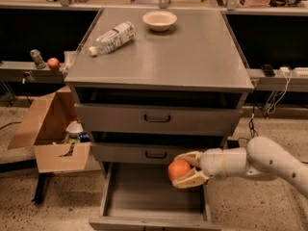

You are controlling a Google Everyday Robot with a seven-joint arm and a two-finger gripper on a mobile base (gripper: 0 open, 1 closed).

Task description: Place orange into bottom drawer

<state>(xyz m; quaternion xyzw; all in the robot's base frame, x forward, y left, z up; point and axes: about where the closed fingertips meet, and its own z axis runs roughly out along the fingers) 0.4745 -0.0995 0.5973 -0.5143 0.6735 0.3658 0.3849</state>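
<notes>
Fingers [191, 179], two, cream-coloured, clamped above and below round plain orange fruit [177, 169]; gripper [179, 171] on white arm reaching in from the right. Directly beneath the fingers: grey metal bottom drawer [144, 192], pulled open, floor bare, fruit held over its right half. Just behind them: middle grey drawer [130, 153], black handle. Farther above, on cabinet top: cream bowl [160, 20], clear plastic bottle [112, 36] on its side.

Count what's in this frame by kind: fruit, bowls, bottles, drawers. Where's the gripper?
Fruit: 2, the orange held in the gripper above the open bottom drawer, plus a small red-orange fruit at far left.
Bowls: 1, the cream bowl.
Bottles: 1, the plastic bottle.
Drawers: 3, two upper drawers and the bottom one.
Total: 7.
</notes>
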